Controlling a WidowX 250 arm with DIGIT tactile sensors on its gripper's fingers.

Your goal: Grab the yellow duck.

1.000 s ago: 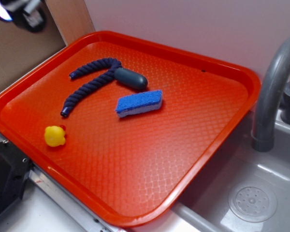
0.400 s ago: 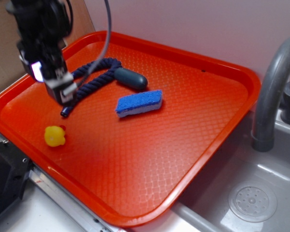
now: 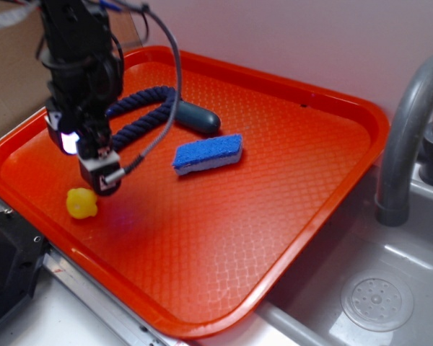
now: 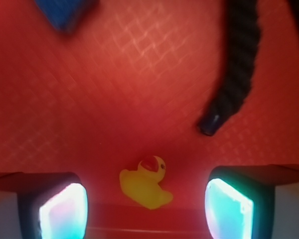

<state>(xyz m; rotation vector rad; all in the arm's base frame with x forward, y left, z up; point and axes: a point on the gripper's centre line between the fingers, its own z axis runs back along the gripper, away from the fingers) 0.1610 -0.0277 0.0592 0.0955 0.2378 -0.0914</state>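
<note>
The yellow duck (image 3: 81, 203) is a tiny yellow toy with a red beak, lying on the orange tray (image 3: 289, 216) near its front-left rim. My gripper (image 3: 101, 180) hangs just above and to the right of it, jaws open and empty. In the wrist view the duck (image 4: 145, 183) lies on the tray between my two lit fingers (image 4: 62, 213), apart from both, with the gripper (image 4: 145, 209) centred over it.
A blue sponge (image 3: 208, 153) lies mid-tray. A dark blue rope (image 3: 133, 126) with a dark grey handle (image 3: 198, 117) lies at the back left; its end (image 4: 212, 122) is near my right finger. A grey faucet (image 3: 408, 137) and sink (image 3: 379, 303) are at the right.
My gripper has come in from the upper left and dropped down toward the duck, now hanging above it. The duck, sponge and rope have not moved.
</note>
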